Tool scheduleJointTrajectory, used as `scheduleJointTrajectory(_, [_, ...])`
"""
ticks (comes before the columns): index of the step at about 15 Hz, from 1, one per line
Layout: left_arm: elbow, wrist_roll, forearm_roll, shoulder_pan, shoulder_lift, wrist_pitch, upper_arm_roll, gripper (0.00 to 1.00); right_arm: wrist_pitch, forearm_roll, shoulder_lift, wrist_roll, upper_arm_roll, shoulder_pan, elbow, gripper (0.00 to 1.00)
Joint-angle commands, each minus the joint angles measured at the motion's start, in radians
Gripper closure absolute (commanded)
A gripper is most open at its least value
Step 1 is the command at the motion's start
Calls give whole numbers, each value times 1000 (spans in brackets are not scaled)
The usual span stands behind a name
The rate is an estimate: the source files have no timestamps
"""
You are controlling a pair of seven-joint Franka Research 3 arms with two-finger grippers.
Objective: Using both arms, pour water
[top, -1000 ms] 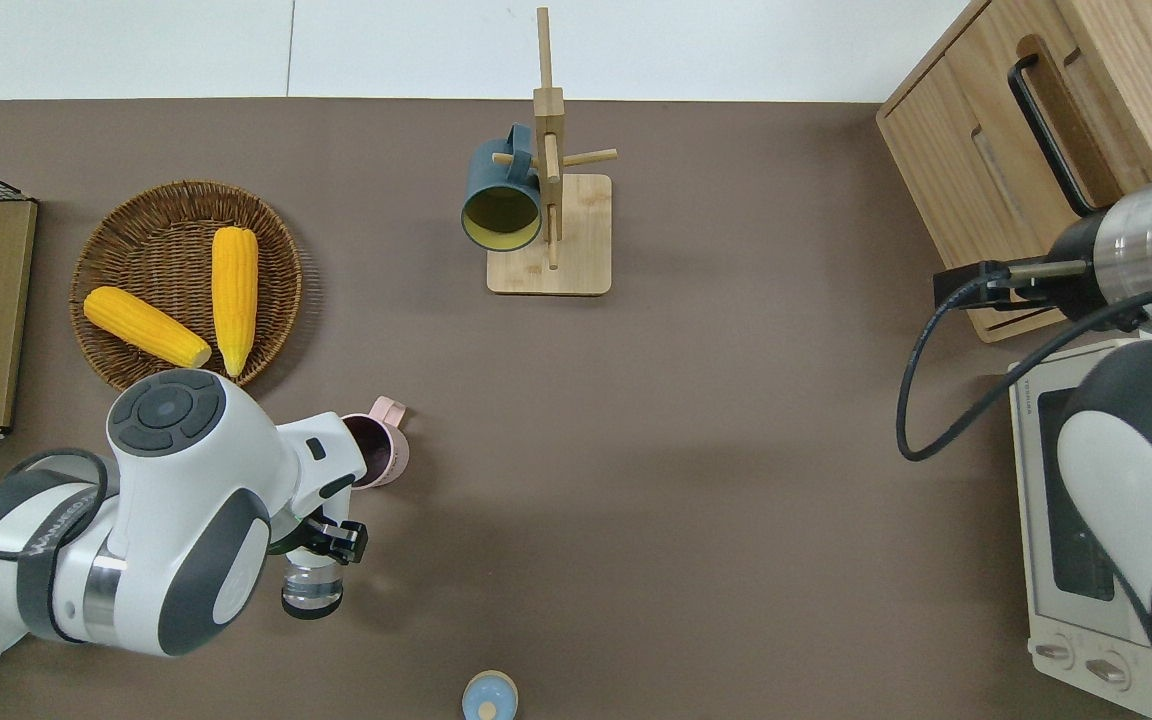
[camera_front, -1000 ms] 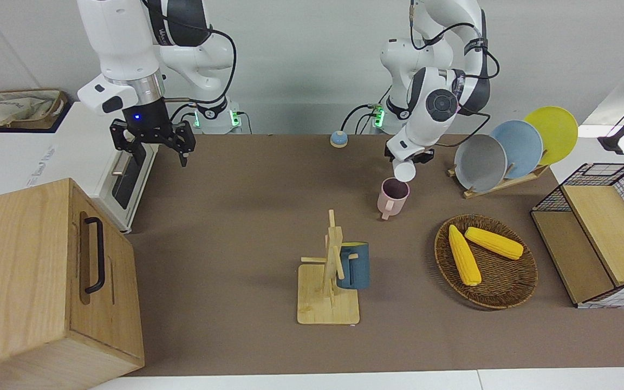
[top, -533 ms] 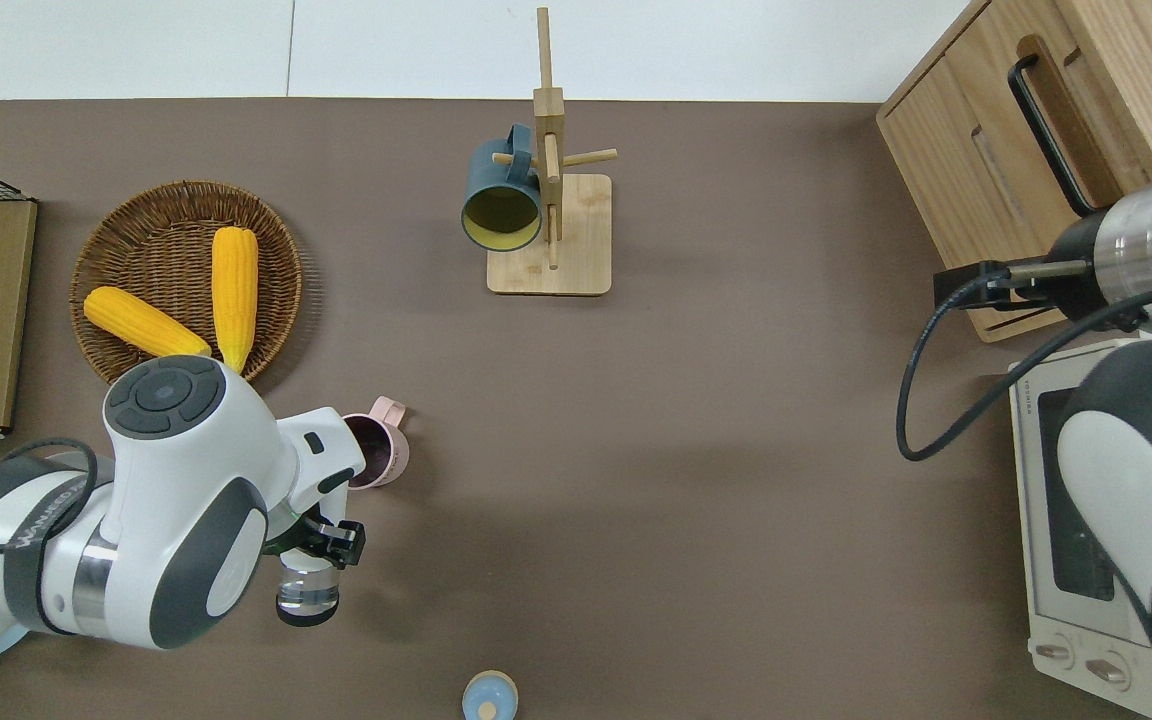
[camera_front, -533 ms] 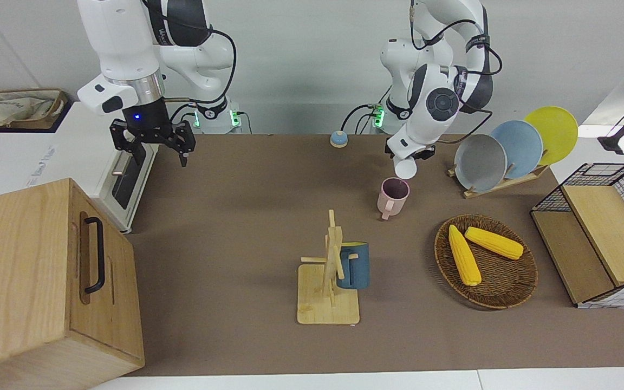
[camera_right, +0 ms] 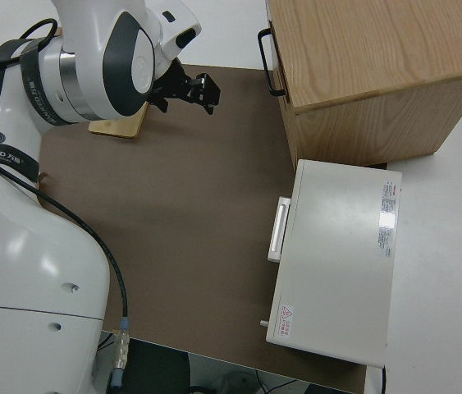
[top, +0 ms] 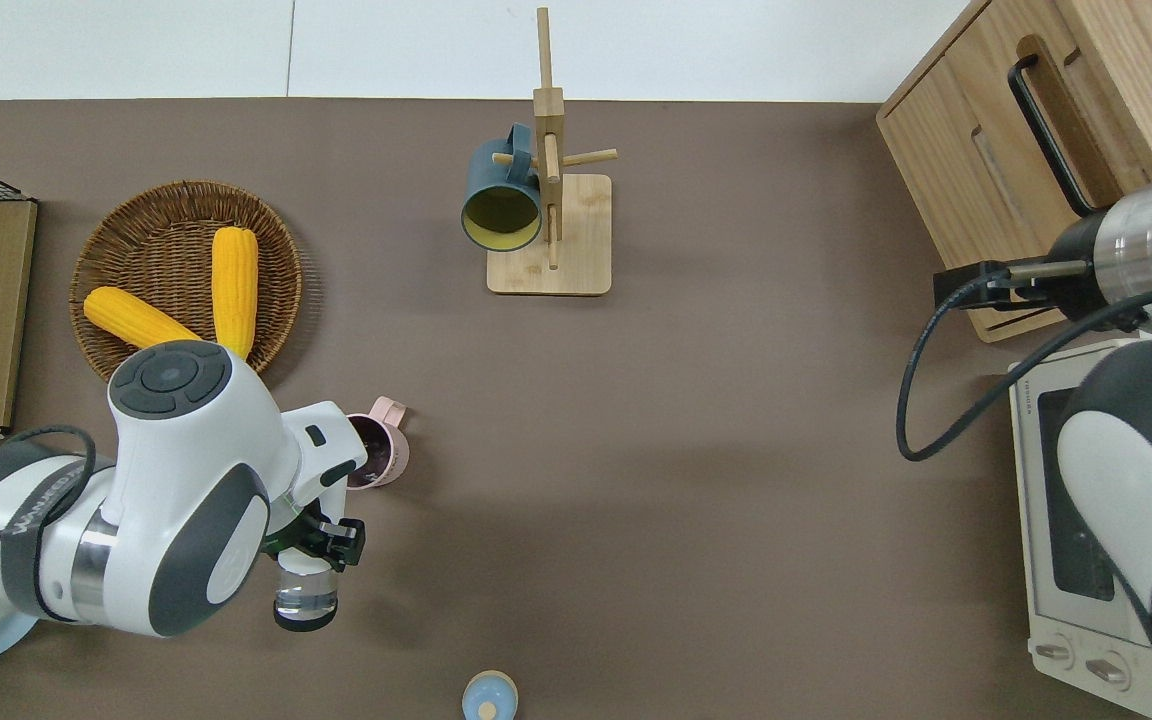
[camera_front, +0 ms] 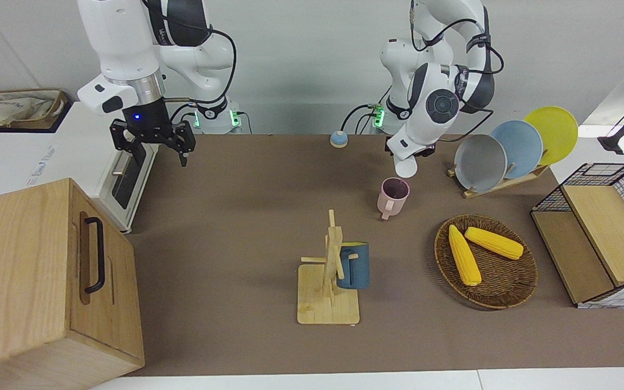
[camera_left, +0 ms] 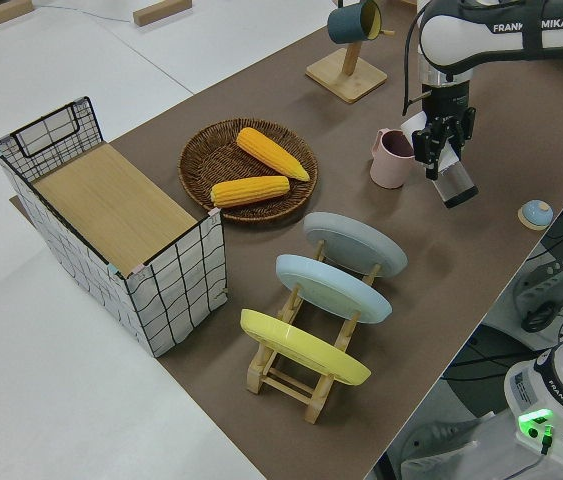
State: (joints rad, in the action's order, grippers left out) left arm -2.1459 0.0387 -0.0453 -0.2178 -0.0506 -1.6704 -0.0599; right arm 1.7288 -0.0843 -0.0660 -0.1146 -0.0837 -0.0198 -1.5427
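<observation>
My left gripper [top: 321,538] is shut on a white-and-clear container with a black end and holds it tilted just above the table, close beside a pink mug [top: 382,452] on the side nearer to the robots. The container [camera_front: 406,168] shows as a pale round end above the mug [camera_front: 393,196] in the front view. The left side view shows the gripper [camera_left: 439,150], the container [camera_left: 454,184] and the mug [camera_left: 391,160]. I see no water. My right arm is parked, its gripper [camera_front: 152,142] open and empty.
A wooden mug tree [top: 549,200] holds a dark blue mug [top: 501,205]. A wicker basket [top: 116,235] holds two corn cobs. There are also a plate rack [camera_front: 512,149], a wire crate [camera_front: 604,233], a wooden cabinet [camera_front: 36,281], a white toaster oven [camera_right: 337,263] and a small blue knob [top: 489,695].
My left arm has raised the container slightly. The right arm has not moved.
</observation>
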Motion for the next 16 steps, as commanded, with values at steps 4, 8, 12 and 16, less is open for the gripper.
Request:
scheduleJointTrajectory(4, [40,38,25,-17,5,61,-8,1000,-5,21,6,9,-4,9,1,11])
scheduleJointTrajectory(8, [32,38,25,-17,-3,60,-14,1000,-5,21,6,9,-4,8,1,11])
scheduleJointTrajectory(12, [21,38,24,-23,-12,47,-14,1000,-5,21,6,9,-4,9,1,11])
scheduleJointTrajectory(16, [0,36,24,-37,-32,23,-5,1000,-5,21,6,9,-4,9,1,11])
